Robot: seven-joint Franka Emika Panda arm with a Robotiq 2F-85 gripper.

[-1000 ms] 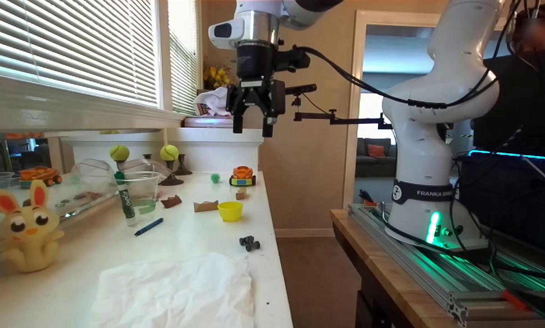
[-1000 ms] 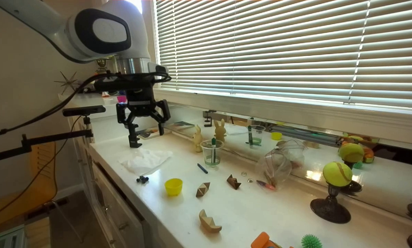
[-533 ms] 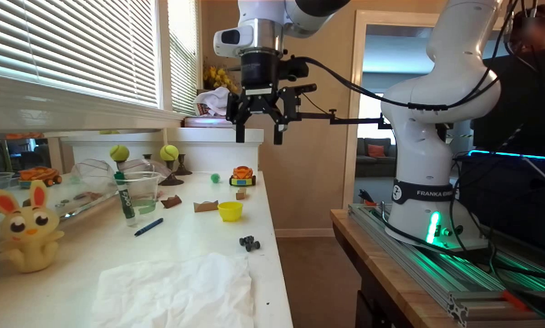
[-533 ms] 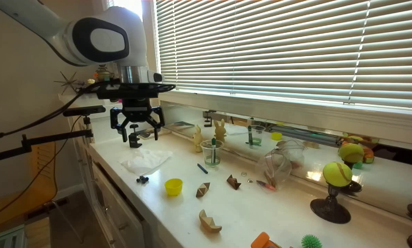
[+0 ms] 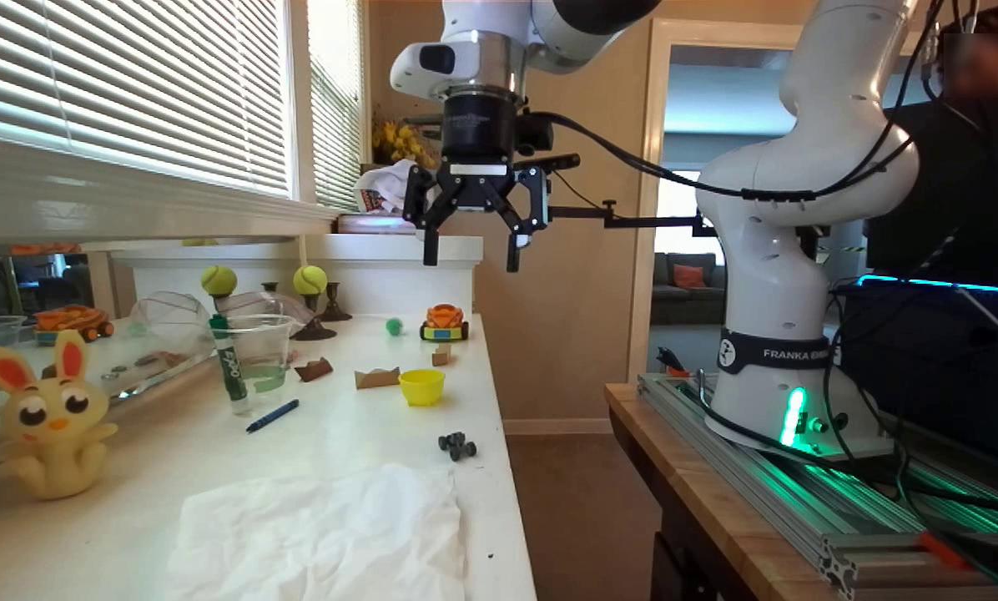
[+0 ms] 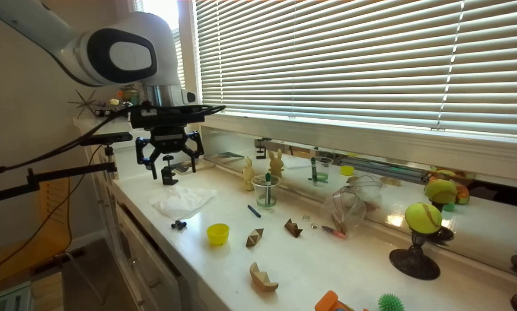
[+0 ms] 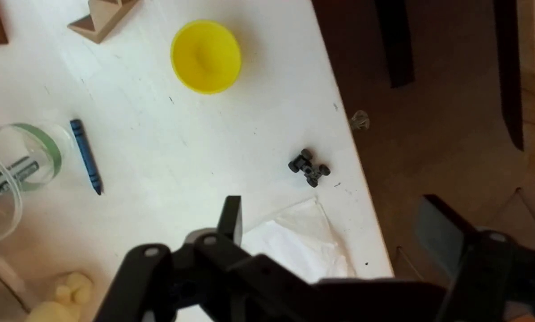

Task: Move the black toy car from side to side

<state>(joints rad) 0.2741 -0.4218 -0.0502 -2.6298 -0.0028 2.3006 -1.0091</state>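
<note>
The black toy car [image 5: 457, 446] is tiny with dark wheels and sits on the white counter [image 5: 365, 451] near its open edge. It also shows in an exterior view [image 6: 179, 225] and in the wrist view [image 7: 309, 168]. My gripper [image 5: 472, 262] points down, open and empty, high above the counter. It also shows in an exterior view [image 6: 174, 172]. In the wrist view the fingers [image 7: 332, 203] are wide apart; the car shows above the line of the fingertips, nearer the left finger, and touches neither. The right finger shows over the floor past the counter edge.
A yellow cup [image 5: 421, 387] and a white cloth [image 5: 324, 534] lie near the car. A blue crayon [image 5: 273, 416], a clear cup with a green marker [image 5: 253, 355], a rabbit figure [image 5: 57, 426] and small brown boats [image 6: 254, 237] stand around. A mirror [image 6: 310, 172] runs along the wall.
My gripper has come down a little, moved toward the counter's open edge and turned, so its fingers show wider apart in an exterior view. The toy car has not moved.
</note>
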